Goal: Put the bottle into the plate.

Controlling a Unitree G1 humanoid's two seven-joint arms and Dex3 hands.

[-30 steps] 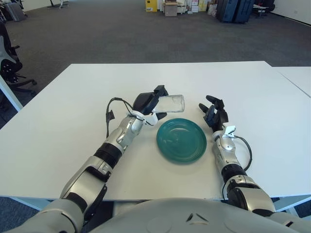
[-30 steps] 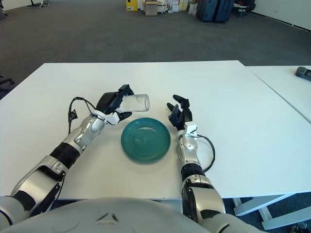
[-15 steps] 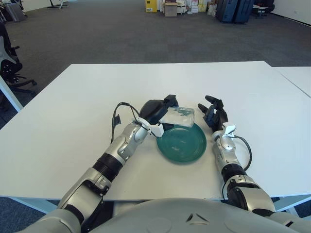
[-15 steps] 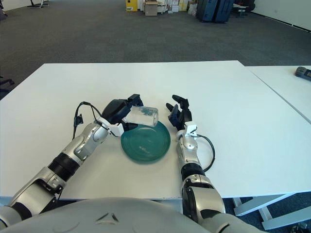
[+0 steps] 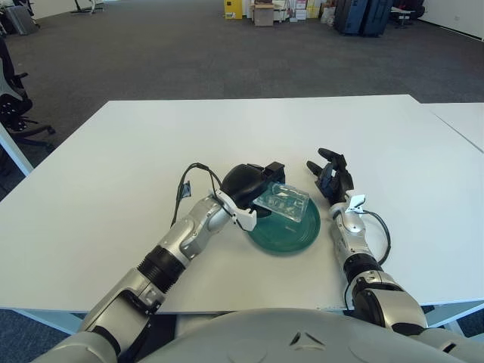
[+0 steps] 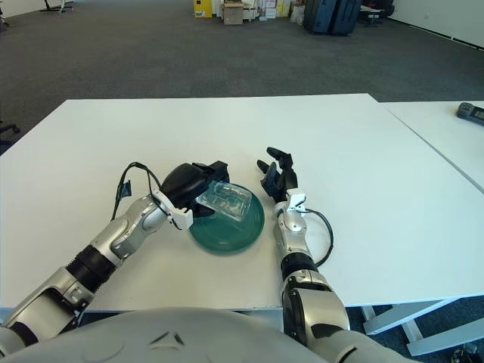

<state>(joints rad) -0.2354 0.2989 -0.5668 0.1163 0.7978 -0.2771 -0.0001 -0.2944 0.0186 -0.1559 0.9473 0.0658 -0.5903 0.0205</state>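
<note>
My left hand [image 5: 248, 184] has its fingers clamped on the clear bottle [image 5: 280, 204], which lies on its side over the teal plate [image 5: 291, 233], toward the plate's far left rim; whether it touches the dish I cannot tell. The plate sits on the white table [image 5: 113, 174] near its front edge. My right hand [image 5: 333, 180] shows just right of the plate, fingers apart, holding nothing.

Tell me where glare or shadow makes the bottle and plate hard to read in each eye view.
Left eye view: the clear bottle shows only pale highlights against the teal plate, so its outline blurs; the left hand grips it. Right eye view: same see-through look, with soft shadow under the hand. The right hand shows right of the plate, evenly lit.
</note>
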